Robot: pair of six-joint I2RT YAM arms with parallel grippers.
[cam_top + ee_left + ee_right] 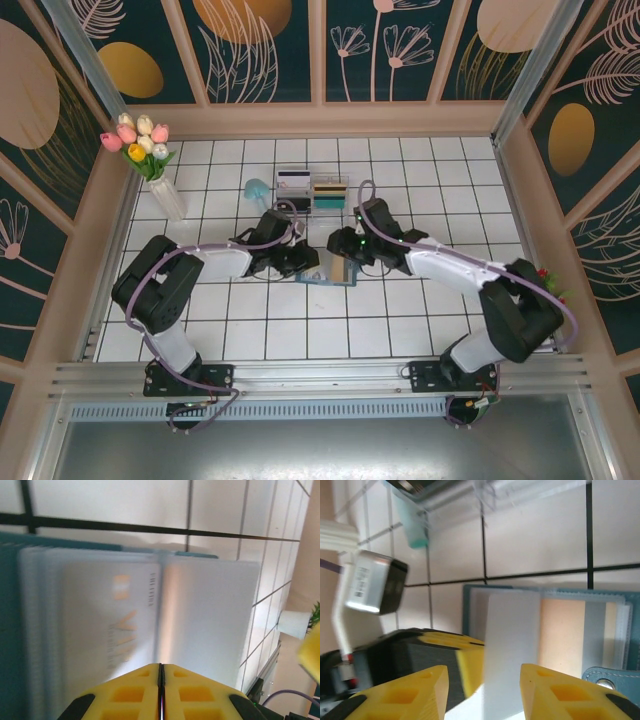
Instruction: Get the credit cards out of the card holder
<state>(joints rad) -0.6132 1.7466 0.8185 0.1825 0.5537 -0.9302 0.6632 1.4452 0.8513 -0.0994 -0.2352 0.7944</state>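
Card holder [335, 272]: it lies open on the table [400, 330], in the middle of the top view, between my two arms.
Left end effector [160, 672]: closed tight at the bottom middle of its view, right by the open holder.
Right end effector [483, 672]: open, with a frosted sleeve of the holder in view between its fingers, not squeezed.
Doing it well: I think I should pinch the card first. Then I slide it straight out and hold the holder flat.

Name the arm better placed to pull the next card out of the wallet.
Right, probably: the right gripper, open, is over a frosted sleeve of the wallet; the left gripper is shut.
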